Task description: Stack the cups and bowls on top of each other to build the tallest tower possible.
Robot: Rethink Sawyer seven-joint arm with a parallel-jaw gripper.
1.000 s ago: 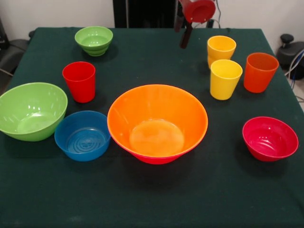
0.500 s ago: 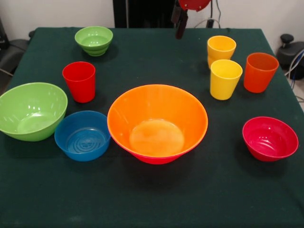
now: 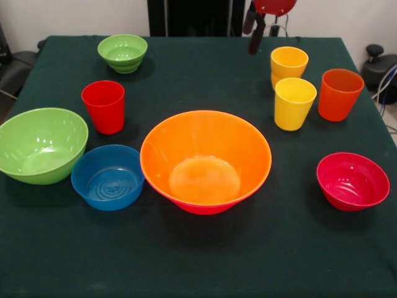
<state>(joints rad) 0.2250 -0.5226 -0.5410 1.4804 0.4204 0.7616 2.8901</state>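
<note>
I saw the jaws (image 3: 255,34) raised, whether apart I couldn't tell. Below them on the worktop (image 3: 198,261), the glossy orange bowl (image 3: 205,160) sat, pinkish red on the outside.

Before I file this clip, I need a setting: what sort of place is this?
Probably a robot lab bench: a table under dark green cloth, bright cups and bowls laid out, a pincer hanging above, cables alongside.
</note>
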